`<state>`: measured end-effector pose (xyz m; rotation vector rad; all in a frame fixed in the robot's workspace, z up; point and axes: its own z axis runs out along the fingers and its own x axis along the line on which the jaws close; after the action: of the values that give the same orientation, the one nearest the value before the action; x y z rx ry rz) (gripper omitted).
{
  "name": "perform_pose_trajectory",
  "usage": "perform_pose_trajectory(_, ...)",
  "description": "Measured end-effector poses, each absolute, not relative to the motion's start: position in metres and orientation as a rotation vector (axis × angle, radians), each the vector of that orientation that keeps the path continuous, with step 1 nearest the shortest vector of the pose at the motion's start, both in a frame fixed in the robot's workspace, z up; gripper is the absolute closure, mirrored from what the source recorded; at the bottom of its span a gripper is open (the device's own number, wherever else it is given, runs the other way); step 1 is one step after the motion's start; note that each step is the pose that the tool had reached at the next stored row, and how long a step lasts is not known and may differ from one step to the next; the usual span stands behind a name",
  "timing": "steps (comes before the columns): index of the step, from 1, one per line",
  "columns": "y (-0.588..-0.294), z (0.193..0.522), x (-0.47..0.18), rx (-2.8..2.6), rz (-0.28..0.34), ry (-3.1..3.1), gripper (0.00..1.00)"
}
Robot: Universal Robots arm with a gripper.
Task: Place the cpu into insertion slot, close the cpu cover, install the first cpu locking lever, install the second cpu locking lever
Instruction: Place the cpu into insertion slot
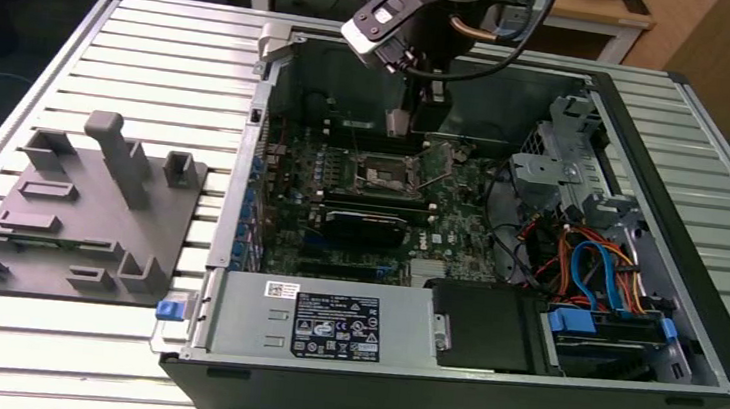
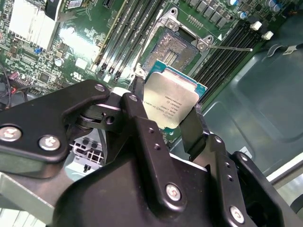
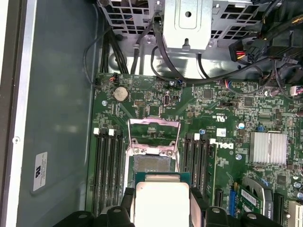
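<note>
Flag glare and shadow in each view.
Second wrist view: the silver-grey square cpu, gripped by the black end effector, catches a pale sheen. First wrist view: its face washes out white, the thin silvery cpu cover frame glints pink. Exterior view: the dark computer case shades its interior; the ribbed metal table is bright.

The cpu (image 2: 171,101) has a pale silver-grey face with small dark print and a green border. The fingers (image 2: 193,131) are matt black. The insertion slot (image 2: 174,49) is dark grey and finely speckled in the middle and silvery at the rim. The cpu cover (image 3: 154,122) is silvery with a pinkish sheen. The motherboard (image 3: 199,109) is green, its memory slots (image 3: 108,170) are black, and a heatsink (image 3: 268,147) is finned in silver-white. In the exterior view the worktop (image 1: 126,51) is ribbed light grey, the computer case (image 1: 453,404) black, the cables (image 1: 590,268) blue and orange, and the fixture block (image 1: 81,227) plain grey.
</note>
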<state>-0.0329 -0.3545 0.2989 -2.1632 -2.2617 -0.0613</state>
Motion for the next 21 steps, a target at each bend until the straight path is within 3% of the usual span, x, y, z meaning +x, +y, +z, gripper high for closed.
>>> perform_pose_trajectory(21,-0.3526,0.2965,-0.0331,-2.179,-0.061,-2.247,0.46)
